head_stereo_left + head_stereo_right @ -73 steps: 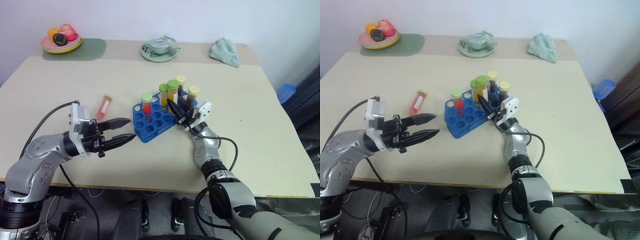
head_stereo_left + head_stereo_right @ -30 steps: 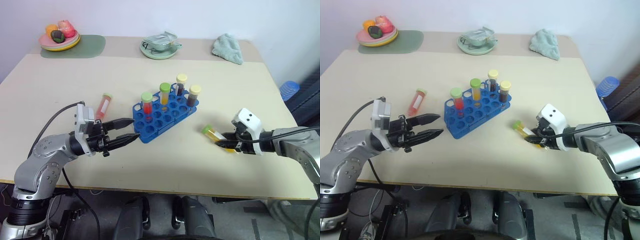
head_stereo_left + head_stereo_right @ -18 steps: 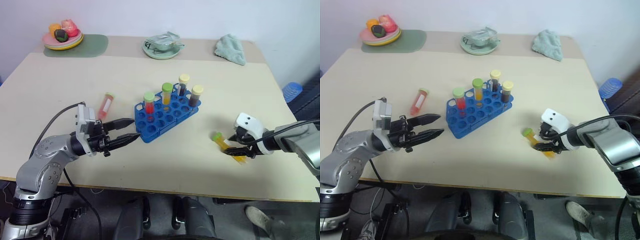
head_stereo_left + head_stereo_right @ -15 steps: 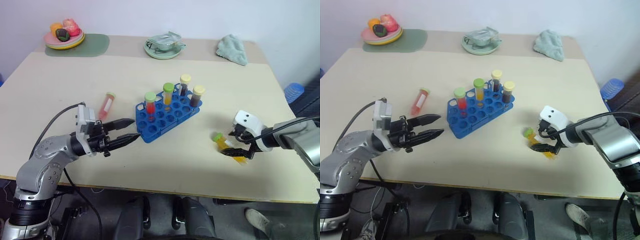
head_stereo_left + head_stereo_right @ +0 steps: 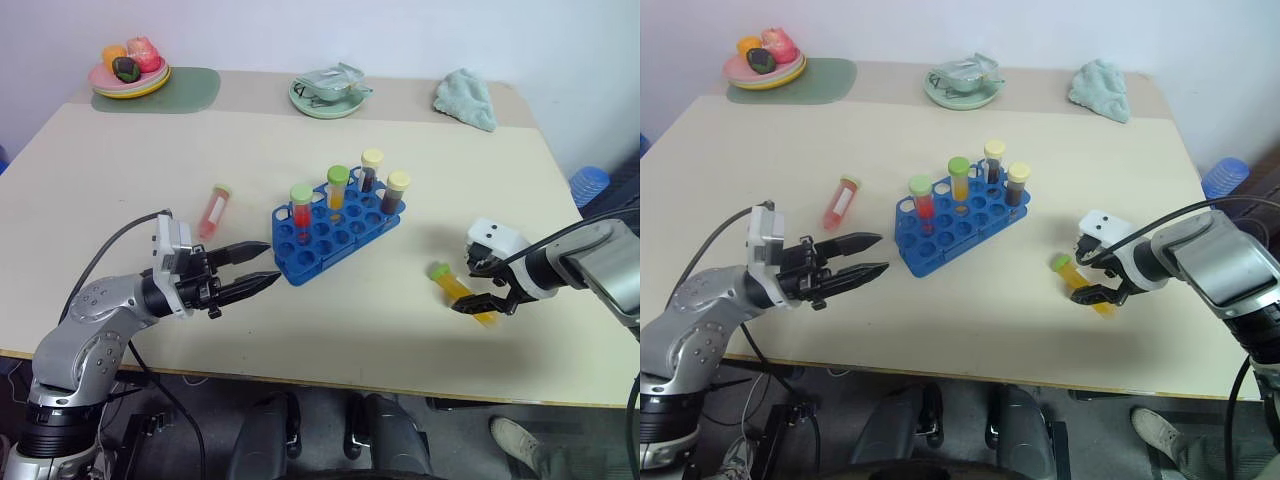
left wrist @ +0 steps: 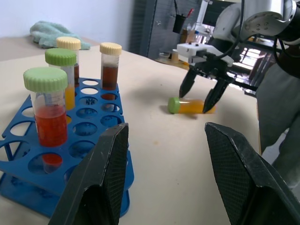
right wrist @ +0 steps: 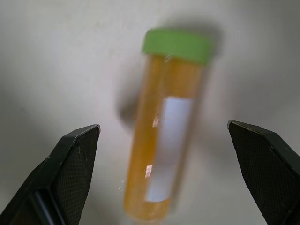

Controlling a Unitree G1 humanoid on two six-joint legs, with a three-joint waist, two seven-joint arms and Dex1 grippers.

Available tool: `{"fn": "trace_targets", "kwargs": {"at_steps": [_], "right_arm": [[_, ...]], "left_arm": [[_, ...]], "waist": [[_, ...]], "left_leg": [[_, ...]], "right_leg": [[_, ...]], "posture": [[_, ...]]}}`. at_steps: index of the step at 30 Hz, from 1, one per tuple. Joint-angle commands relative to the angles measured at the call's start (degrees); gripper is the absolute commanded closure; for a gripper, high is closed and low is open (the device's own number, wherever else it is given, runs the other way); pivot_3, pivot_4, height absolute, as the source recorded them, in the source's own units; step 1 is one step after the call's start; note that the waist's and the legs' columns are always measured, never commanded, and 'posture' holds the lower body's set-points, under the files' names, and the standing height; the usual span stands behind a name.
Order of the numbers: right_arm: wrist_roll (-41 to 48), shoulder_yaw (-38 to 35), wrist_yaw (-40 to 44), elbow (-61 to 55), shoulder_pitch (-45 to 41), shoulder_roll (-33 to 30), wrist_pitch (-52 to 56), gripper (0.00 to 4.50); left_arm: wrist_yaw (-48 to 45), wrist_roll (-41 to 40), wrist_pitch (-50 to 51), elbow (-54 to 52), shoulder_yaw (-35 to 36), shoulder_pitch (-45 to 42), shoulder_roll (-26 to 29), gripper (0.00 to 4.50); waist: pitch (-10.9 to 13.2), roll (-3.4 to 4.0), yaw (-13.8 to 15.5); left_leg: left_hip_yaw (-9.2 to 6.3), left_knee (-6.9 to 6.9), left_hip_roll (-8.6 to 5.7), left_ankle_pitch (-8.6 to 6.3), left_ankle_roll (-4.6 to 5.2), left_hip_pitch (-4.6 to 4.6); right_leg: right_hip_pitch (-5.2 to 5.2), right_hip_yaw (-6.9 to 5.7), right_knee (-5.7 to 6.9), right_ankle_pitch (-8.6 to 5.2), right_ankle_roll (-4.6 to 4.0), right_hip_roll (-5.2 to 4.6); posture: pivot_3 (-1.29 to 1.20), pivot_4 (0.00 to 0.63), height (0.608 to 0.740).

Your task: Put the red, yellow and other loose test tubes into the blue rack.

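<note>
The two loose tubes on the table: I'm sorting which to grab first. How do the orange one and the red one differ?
The orange tube lies right of the blue rack, between the open fingers of the right gripper; the red tube lies left of the rack, with no gripper around it. The orange tube's cap is bright green, the red tube's a paler yellow-green. Both lie flat on the table, outside the rack.

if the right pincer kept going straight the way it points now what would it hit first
Most likely the yellow-filled, green-capped test tube lying on the beige table. The right pincer points steeply down with its open fingers straddling the tube, so the fingertips might reach the tabletop beside it.
</note>
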Motion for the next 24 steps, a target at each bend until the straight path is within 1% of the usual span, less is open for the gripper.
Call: {"fn": "trace_targets", "kwargs": {"at_steps": [1, 6, 10, 24], "right_arm": [[0.8, -0.7, 0.9, 0.6, -1.9, -0.5, 1.9, 0.05], [0.7, -0.3, 0.9, 1.3, -2.2, 0.1, 2.0, 0.05], [0.2, 0.3, 0.8, 2.6, -2.5, 0.8, 1.4, 0.05], [-2.3, 2.6, 0.4, 10.6, -5.8, 3.8, -1.2, 0.05]], "left_arm": [[-3.3, -1.0, -1.5, -2.0, 0.4, 0.4, 1.1, 1.86], [-10.1, 0.1, -5.0, -1.4, -0.1, 0.6, 2.7, 1.86], [-13.3, 1.2, -6.6, -0.5, -0.6, 0.3, 3.8, 1.86], [-15.1, 6.4, -10.3, 0.0, -2.9, -0.2, 4.7, 1.86]], "waist": [[0.0, 0.00, 0.0], [0.0, 0.01, 0.0], [0.0, 0.00, 0.0], [0.0, -0.01, -0.4]], "left_leg": [[0.00, 0.00, 0.00, 0.00, 0.00, 0.00], [0.00, 0.01, 0.00, 0.00, -0.01, 0.00], [0.00, 0.02, 0.00, 0.00, -0.01, 0.00], [0.01, 0.14, 0.02, 0.01, 0.00, 0.02]], "right_leg": [[0.00, 0.00, 0.00, 0.00, 0.00, 0.00], [-0.01, 0.00, 0.00, 0.00, 0.00, 0.01], [0.00, -0.01, 0.01, 0.01, -0.02, 0.01], [0.06, -0.01, 0.03, 0.06, 0.01, 0.02]], "posture": [[0.00, 0.150, 0.740], [0.00, 0.150, 0.740], [0.00, 0.150, 0.740], [0.00, 0.150, 0.740]]}}
